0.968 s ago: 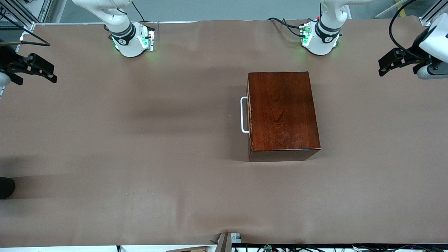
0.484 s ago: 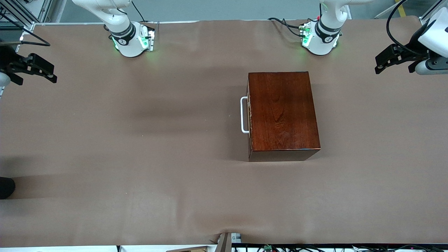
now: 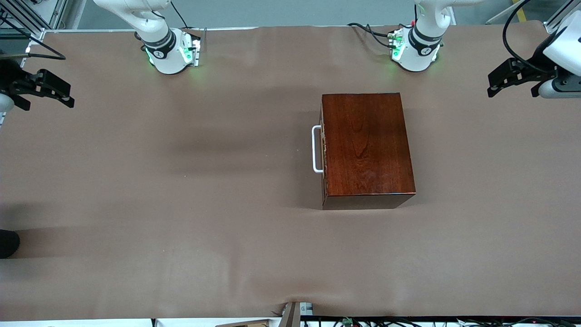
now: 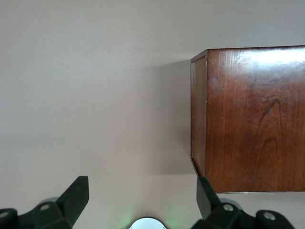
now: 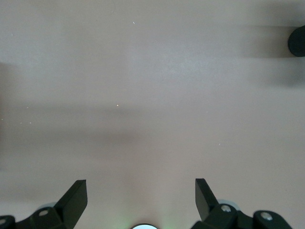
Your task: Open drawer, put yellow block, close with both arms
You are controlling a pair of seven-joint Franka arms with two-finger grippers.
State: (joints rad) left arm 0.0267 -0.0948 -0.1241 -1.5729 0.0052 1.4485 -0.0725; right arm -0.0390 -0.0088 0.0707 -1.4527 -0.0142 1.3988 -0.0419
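The dark red-brown wooden box (image 3: pixel 365 143) stands on the table near the left arm's base. Its drawer is shut; the white bar handle (image 3: pixel 315 150) faces the right arm's end of the table. The box also shows in the left wrist view (image 4: pixel 252 119). The yellow block is not in view. My left gripper (image 3: pixel 492 85) hangs open and empty over the left arm's end of the table, its fingers (image 4: pixel 76 193) wide apart. My right gripper (image 3: pixel 69 96) hangs open and empty over the right arm's end, fingers (image 5: pixel 76 193) wide apart.
A brown cloth (image 3: pixel 204 181) covers the whole table. A dark rounded object (image 3: pixel 7 243) juts in at the right arm's end, nearer to the front camera; it also shows in the right wrist view (image 5: pixel 298 40). Cables lie along the table edges.
My left gripper has shifted slightly toward the robots' side of the table. The right arm and the box have not moved.
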